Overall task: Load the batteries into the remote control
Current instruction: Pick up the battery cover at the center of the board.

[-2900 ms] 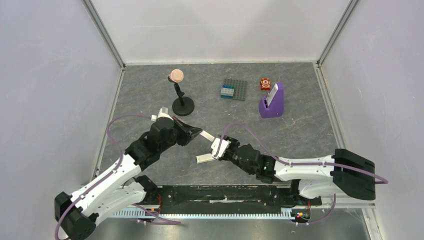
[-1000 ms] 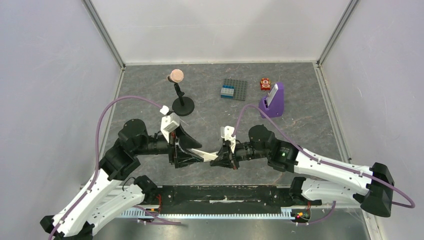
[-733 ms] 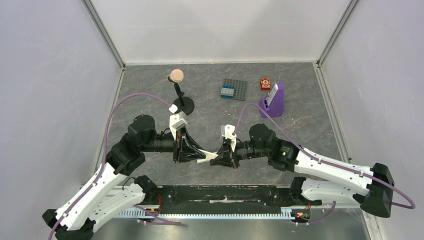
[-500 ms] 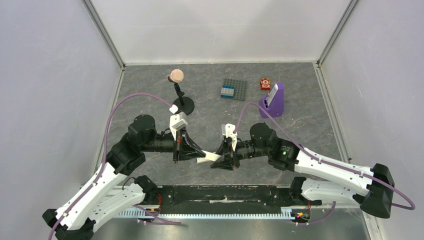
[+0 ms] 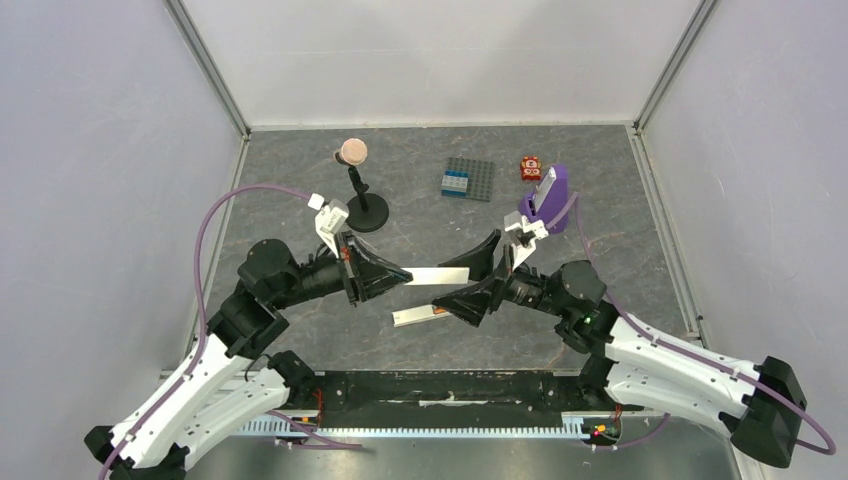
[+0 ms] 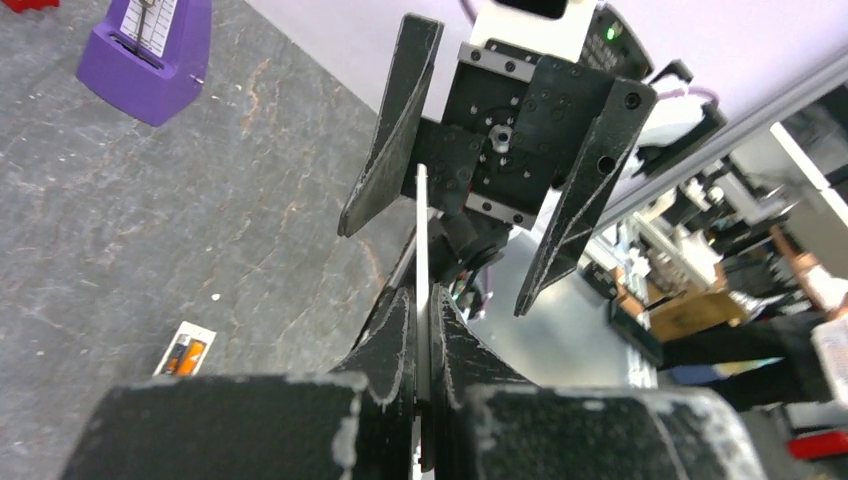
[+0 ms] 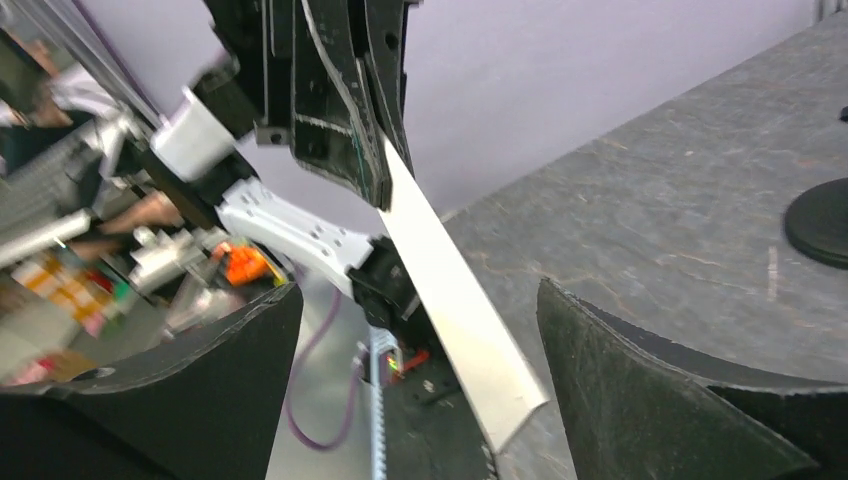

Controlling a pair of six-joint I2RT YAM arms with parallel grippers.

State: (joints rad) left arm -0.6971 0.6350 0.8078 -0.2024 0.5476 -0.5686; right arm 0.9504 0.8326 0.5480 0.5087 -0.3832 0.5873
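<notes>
The remote control (image 5: 418, 316) is a slim white bar lying flat on the table, below and between the two grippers. An orange battery (image 6: 187, 352) shows in its open recess. I cannot make out the dark grey battery. My left gripper (image 5: 405, 277) is shut on one end of a thin white plate (image 5: 438, 276), held level above the table and seen edge-on (image 6: 421, 260) in the left wrist view. My right gripper (image 7: 417, 290) is open. Its fingers stand on either side of the plate's free end (image 7: 470, 340) without touching it.
At the back are a black stand (image 5: 366, 213) topped with a pink ball (image 5: 353, 152), a grey studded plate (image 5: 468, 180), a small red block (image 5: 529, 167) and a purple wedge stand (image 5: 545, 205). White walls enclose the table on three sides.
The left gripper shut on the white plate, then the right gripper opened and let go. The right arm drew back to the right, and the left lifted the plate slightly.
</notes>
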